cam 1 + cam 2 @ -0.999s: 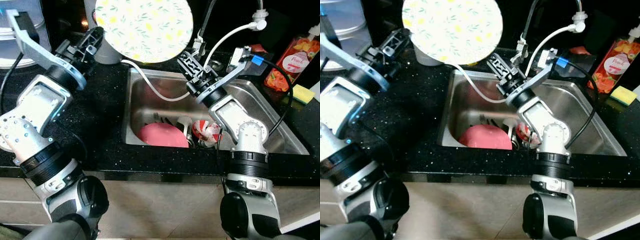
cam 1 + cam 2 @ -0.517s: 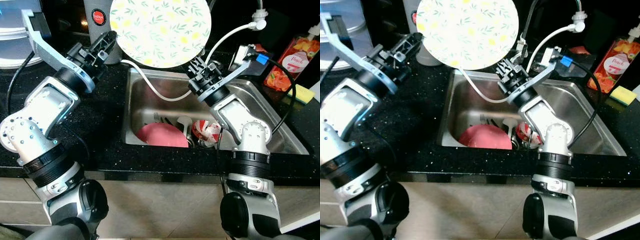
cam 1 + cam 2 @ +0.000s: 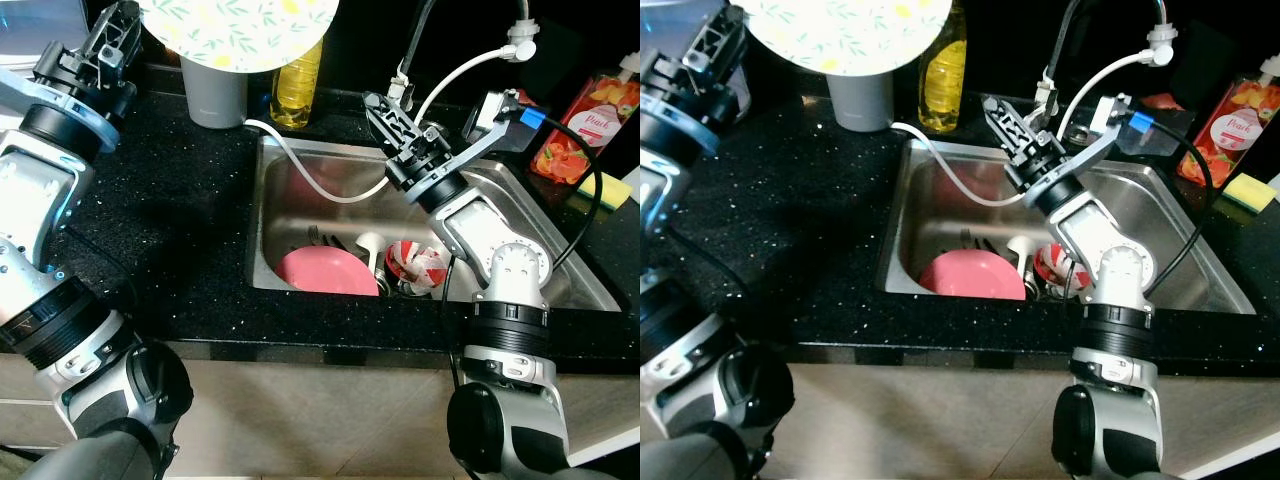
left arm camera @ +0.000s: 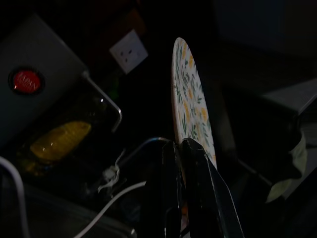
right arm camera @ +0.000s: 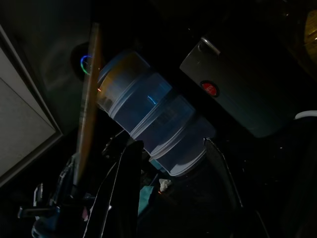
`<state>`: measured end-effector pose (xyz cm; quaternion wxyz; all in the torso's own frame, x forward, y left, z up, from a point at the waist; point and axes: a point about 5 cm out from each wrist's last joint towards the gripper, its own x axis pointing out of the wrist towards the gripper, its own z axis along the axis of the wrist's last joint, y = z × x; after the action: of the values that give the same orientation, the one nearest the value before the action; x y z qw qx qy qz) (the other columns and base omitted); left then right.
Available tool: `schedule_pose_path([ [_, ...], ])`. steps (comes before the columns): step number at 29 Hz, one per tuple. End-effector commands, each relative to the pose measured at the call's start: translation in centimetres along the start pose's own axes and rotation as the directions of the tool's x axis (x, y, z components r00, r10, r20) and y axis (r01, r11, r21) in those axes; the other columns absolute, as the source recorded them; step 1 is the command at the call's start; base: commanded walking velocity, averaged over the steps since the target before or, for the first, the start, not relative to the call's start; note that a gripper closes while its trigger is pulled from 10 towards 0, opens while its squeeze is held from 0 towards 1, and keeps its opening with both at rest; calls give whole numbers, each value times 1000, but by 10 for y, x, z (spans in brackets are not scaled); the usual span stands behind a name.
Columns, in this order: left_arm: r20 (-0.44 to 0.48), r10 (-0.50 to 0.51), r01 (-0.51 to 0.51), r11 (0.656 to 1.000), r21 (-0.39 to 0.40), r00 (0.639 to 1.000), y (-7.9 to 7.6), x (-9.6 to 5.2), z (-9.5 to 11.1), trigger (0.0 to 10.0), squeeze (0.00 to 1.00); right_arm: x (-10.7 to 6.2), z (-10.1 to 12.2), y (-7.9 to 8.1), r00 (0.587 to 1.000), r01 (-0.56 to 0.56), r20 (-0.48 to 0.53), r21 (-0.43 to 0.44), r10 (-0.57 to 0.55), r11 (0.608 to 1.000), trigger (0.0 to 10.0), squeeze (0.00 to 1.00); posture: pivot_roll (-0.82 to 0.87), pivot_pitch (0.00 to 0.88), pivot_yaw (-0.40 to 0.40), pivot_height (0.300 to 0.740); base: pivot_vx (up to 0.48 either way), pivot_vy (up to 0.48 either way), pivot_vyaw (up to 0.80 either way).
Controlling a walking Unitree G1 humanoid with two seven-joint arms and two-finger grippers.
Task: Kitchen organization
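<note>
My left gripper [image 3: 118, 25] is raised at the far left above the black counter, shut on the rim of a white plate with yellow and green flowers [image 3: 240, 25]. In the left wrist view its fingers [image 4: 198, 173] pinch the edge of the plate [image 4: 190, 99]. My right gripper [image 3: 378, 108] hovers over the back edge of the steel sink [image 3: 520, 230], open and empty, apart from the floral plate. In the sink lie a pink plate [image 3: 320, 272], a red-and-white cup [image 3: 415, 262], a fork and a white spoon [image 3: 368, 245].
A grey canister [image 3: 213, 92] and a yellow oil bottle [image 3: 297, 88] stand behind the sink's left corner. A white hose [image 3: 310, 175] runs from the tap into the sink. A red soap bottle [image 3: 580, 125] and a yellow sponge [image 3: 608, 187] sit at the right.
The left arm has carried the floral plate up and to the left, away from the sink. The right gripper, which was at the plate's edge, now stands free of it.
</note>
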<state>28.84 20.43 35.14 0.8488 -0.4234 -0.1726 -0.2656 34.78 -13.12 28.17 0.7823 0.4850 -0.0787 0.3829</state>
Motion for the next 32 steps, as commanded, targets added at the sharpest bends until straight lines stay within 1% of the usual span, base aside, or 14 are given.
schedule_pose_path([
  [1,-24,-12,12,1000,2,1000,-3,2,-6,10000,0,1,3,3,1000,-18,16,9,17,1000,10000,0,291,0,-110,740,0,0,0],
  [7,-62,-10,9,1000,-16,998,-2,3,-16,10000,0,0,0,14,995,-97,-2,8,97,995,10000,0,289,0,-107,740,0,0,0],
  [12,-88,-14,12,1000,-25,996,-3,3,-23,10000,0,0,-3,16,994,-113,-8,14,113,994,10000,0,291,0,-104,740,0,0,0],
  [17,-152,-2,0,1000,-16,988,-1,2,-39,10000,0,0,-5,20,990,-139,-17,12,139,990,10000,0,292,0,-106,740,0,0,0],
  [21,-164,-5,2,1000,-19,986,-1,2,-41,10000,0,1,-5,21,990,-140,-19,11,140,990,10000,0,292,0,-106,740,0,0,0],
  [23,-219,-11,13,1000,10,976,-2,2,-51,10000,0,0,-5,21,990,-140,-21,9,140,990,10000,0,291,0,-106,740,0,0,0],
  [25,-219,-11,13,1000,10,976,-2,2,-51,10000,0,0,-5,21,990,-140,-21,9,140,990,10000,0,291,0,-106,740,0,0,0],
  [26,-247,-14,21,999,27,969,-3,2,-56,10000,0,0,-5,21,990,-141,-21,8,141,990,10000,0,290,0,-104,740,0,0,0],
  [27,-247,-14,21,999,27,969,-3,2,-56,10000,0,0,-5,21,990,-141,-21,8,141,990,10000,0,290,0,-104,740,0,0,0],
  [28,-302,-21,42,997,62,953,-4,1,-62,10000,0,-1,-5,21,990,-142,-20,5,142,990,10000,0,290,0,-104,740,0,0,0],
  [29,-302,-21,42,997,62,953,-4,1,-62,10000,0,-1,-5,21,990,-142,-20,5,142,990,10000,0,290,0,-104,740,0,0,0],
  [30,-322,-12,43,995,90,947,-3,1,-64,10000,0,-1,-5,20,990,-140,-18,4,141,990,10000,0,290,0,-104,740,0,0,0],
  [31,-322,-12,43,995,90,947,-3,1,-64,10000,0,-1,-5,20,990,-140,-18,4,141,990,10000,0,290,0,-104,740,0,0,0],
  [32,-332,-6,44,993,106,943,-3,1,-66,10000,0,-2,-4,20,990,-139,-15,2,139,990,10000,0,290,0,-104,740,0,0,0],
])
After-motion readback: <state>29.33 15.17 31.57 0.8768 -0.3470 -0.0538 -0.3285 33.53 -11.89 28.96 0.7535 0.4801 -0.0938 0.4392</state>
